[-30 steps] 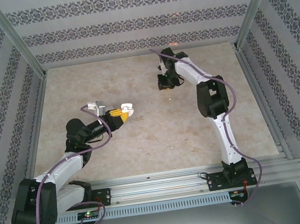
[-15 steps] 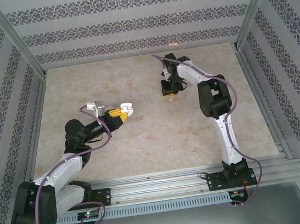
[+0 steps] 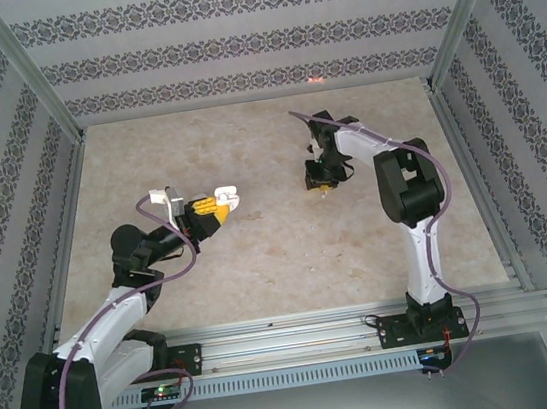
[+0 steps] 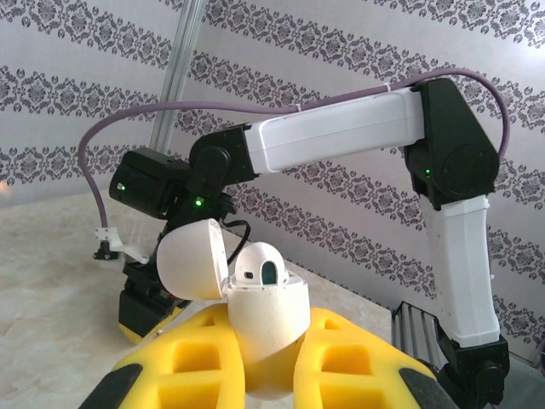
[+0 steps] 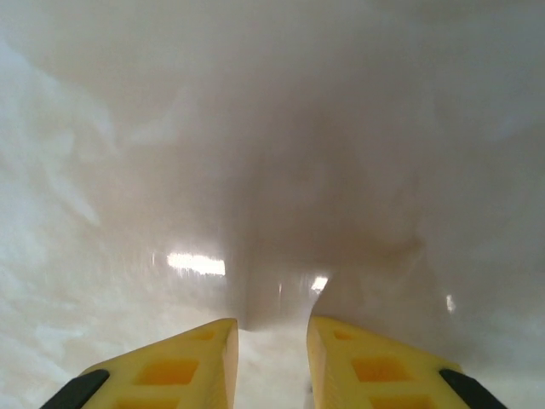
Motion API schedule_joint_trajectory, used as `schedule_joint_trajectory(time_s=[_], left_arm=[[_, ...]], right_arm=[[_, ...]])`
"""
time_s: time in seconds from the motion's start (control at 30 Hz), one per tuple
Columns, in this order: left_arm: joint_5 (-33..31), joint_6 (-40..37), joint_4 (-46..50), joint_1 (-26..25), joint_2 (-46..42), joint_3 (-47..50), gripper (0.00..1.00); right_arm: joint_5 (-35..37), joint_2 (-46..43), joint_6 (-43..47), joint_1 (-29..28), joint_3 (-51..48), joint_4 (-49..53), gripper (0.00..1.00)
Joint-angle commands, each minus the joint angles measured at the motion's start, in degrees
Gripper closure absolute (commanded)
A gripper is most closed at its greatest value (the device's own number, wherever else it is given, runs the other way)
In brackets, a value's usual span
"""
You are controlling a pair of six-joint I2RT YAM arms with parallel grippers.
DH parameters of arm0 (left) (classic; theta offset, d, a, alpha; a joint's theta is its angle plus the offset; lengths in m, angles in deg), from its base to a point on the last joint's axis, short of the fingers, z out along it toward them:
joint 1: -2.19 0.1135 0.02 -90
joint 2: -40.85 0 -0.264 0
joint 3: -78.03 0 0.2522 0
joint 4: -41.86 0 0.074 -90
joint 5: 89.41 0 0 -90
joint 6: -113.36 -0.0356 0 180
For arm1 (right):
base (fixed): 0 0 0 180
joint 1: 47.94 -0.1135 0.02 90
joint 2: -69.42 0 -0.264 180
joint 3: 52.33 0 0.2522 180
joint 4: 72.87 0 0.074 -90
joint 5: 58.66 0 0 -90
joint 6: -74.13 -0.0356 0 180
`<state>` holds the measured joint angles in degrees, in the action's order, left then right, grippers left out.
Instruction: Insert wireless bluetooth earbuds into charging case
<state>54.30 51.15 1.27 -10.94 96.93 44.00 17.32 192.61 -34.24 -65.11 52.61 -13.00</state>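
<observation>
Top external view, from the left: the aluminium side rail (image 3: 68, 231) borders the marbled table (image 3: 290, 253), with a strip of bare top between it and the left arm. The left gripper (image 3: 212, 211) sits left of centre, its yellow fingers clamped on the charging case (image 3: 227, 197), which juts from the fingertips toward the right and slightly away from the bases. A wide stretch of bare tabletop lies between it and the right gripper (image 3: 319, 182), which hangs low over the far half, right of centre, well apart from the right rail (image 3: 474, 183) and from the patterned back wall (image 3: 244, 57). The near rail (image 3: 300, 330) carries both bases.

Left wrist view: the charging case (image 4: 266, 313) stands upright, pinched between the two fingers (image 4: 192, 362), its long axis running out along them. Its lid (image 4: 192, 260) is hinged open and leans to the left, so the mouth faces up. One earbud (image 4: 260, 266) sits in the case, its rounded top with a dark patch showing above the rim. Beyond it, the right arm (image 4: 341, 132) reaches across in front of the wallpaper.

Right wrist view: the right gripper (image 5: 271, 341) points down close to the table, its jaws a little apart, with blurred pale surface showing through the narrow gap.
</observation>
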Motion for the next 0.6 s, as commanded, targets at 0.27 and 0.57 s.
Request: schedule_joint_trajectory(time_s=[0.27, 0.57], left_arm=[[0.32, 0.42, -0.04, -0.43, -2.42, 0.71, 1.00], [-0.45, 0.42, 0.03, -0.50, -4.02, 1.83, 1.00]], right_arm=[[-3.03, -6.69, -7.39, -11.89, -2.66, 7.56, 0.69], [1.44, -2.88, -1.63, -6.31, 7.78, 15.92, 0.74]])
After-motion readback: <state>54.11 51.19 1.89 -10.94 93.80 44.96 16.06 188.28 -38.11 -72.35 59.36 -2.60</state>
